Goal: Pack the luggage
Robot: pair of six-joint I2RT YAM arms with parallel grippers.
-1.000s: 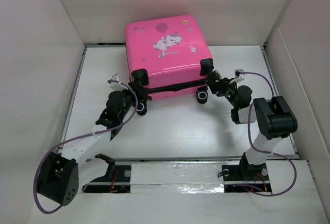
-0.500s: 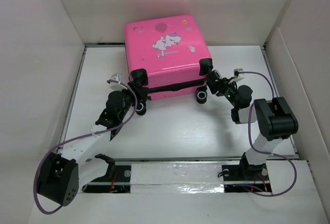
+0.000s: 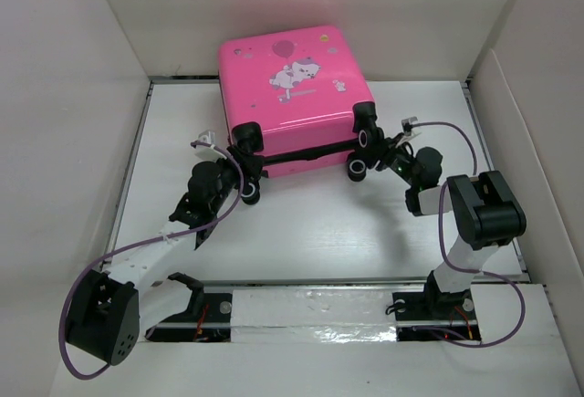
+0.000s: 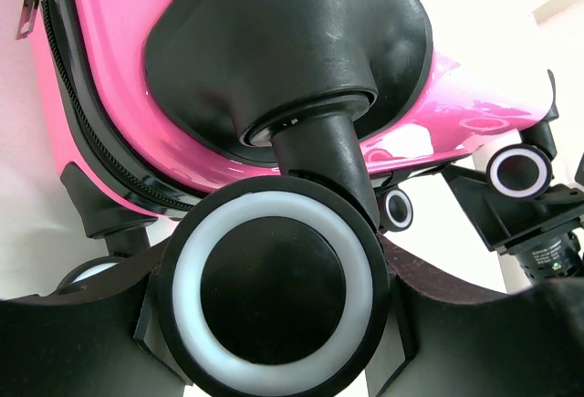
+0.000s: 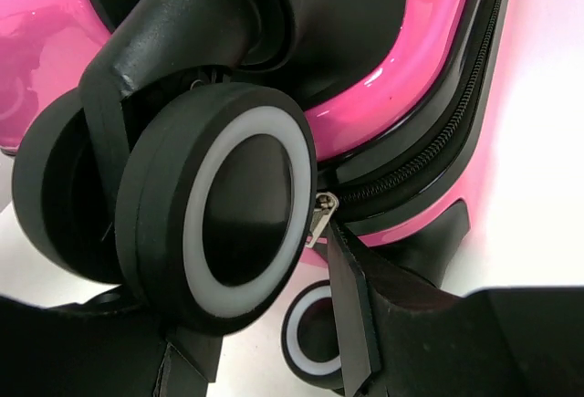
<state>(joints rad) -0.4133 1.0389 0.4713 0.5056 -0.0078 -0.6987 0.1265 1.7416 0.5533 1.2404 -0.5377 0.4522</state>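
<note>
Where luggage (image 3: 292, 96) rests closed, left gripper (image 3: 241, 178) flanking a wheel (image 4: 274, 287), right gripper (image 3: 378, 152) beside another, grips unclear

Noted: my suitcase (image 3: 283, 105) bright pink, cartoon animal and balloon print; wheels (image 4: 274, 292) black, white-ringed; zip (image 5: 479, 68) black; worktop (image 3: 319, 233) white.

The pink suitcase (image 3: 290, 96) lay flat and closed at the far side, black wheels (image 3: 248, 192) facing near.

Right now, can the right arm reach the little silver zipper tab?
Probably yes: the zipper tab sits right beside a finger of the right gripper, with only the wheel crowding it.
</note>
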